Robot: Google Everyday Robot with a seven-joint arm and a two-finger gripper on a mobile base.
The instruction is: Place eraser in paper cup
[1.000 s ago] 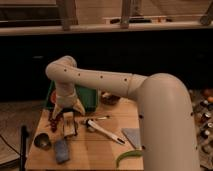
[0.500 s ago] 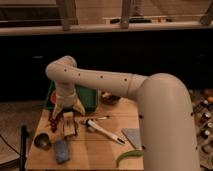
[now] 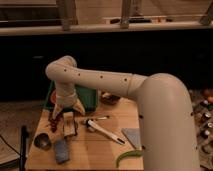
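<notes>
My gripper [image 3: 68, 119] hangs from the white arm and points down over the left part of the wooden table [image 3: 100, 150]. A tan block-like shape [image 3: 69, 126] sits right under it; I cannot tell whether it is held or lying on the table. The paper cup [image 3: 42, 141], small, round and grey-brown, stands at the table's left front, to the lower left of the gripper. A grey-blue block [image 3: 61, 150], possibly the eraser, lies to the right of the cup near the front edge.
A green tray [image 3: 87, 97] and a dark bowl [image 3: 110, 98] stand at the back. A white-handled tool [image 3: 103, 131], a grey cloth piece [image 3: 132, 136], a green curved item [image 3: 128, 157] and a small red thing [image 3: 53, 122] lie on the table.
</notes>
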